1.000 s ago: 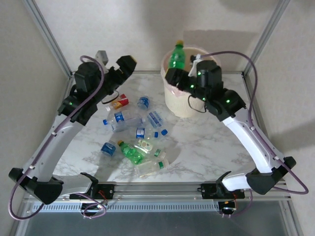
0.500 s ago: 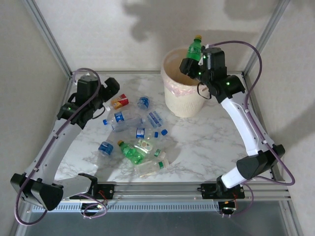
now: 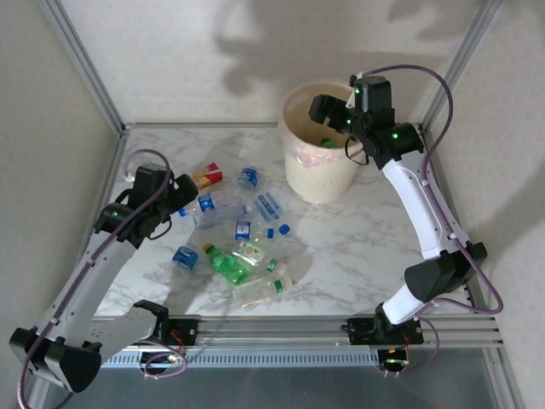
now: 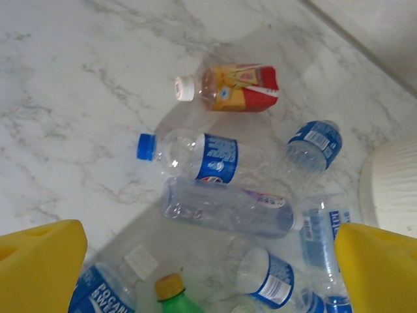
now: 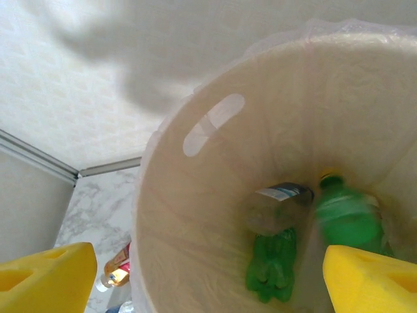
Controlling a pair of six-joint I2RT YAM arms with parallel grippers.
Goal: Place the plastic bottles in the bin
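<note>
Several plastic bottles lie scattered mid-table: a red-labelled one, a clear blue-labelled one, a plain clear one, a green one with an orange cap. My left gripper hovers open above this pile, holding nothing. The cream bin stands at the back right. My right gripper is open over its mouth. Inside, a blurred green bottle lies beside another green one and a clear one.
The bin's ribbed wall shows at the right of the left wrist view, close to the bottles. Metal frame posts rise at the table's back corners. Bare marble lies in front of the bin.
My right gripper opened over the bin and the green bottle it carried dropped inside. The left arm drew back and now hangs over the left side of the pile.
</note>
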